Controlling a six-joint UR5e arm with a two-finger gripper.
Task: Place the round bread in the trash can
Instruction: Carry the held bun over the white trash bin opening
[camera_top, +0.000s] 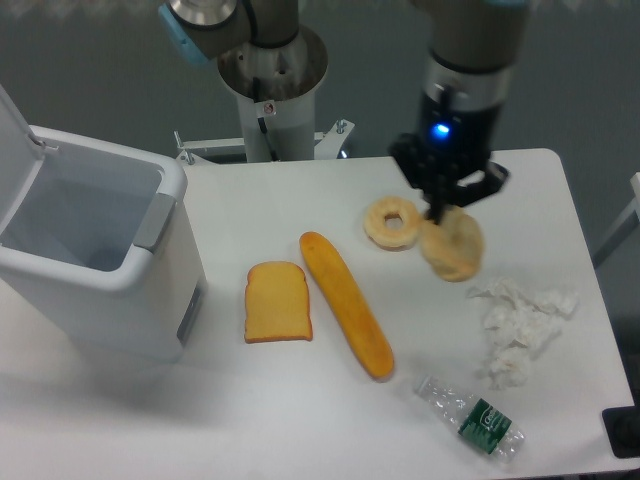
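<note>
The round bread (453, 248) is a pale tan bun held in the air well above the right middle of the table, just right of the ring-shaped bread (392, 222). My gripper (438, 212) comes down from above onto the bun's top edge, and its dark fingers are closed on it. The bun hangs slightly blurred under the fingers. The trash can (100, 275) is a large white bin at the far left with its lid up, its inside open and a grey panel on its rim.
A long orange baguette (347, 304) and a toast slice (277, 302) lie between the bun and the bin. Crumpled white paper (518, 325) and a flattened plastic bottle (470, 415) lie at the right front. The arm's base column (272, 95) stands at the back.
</note>
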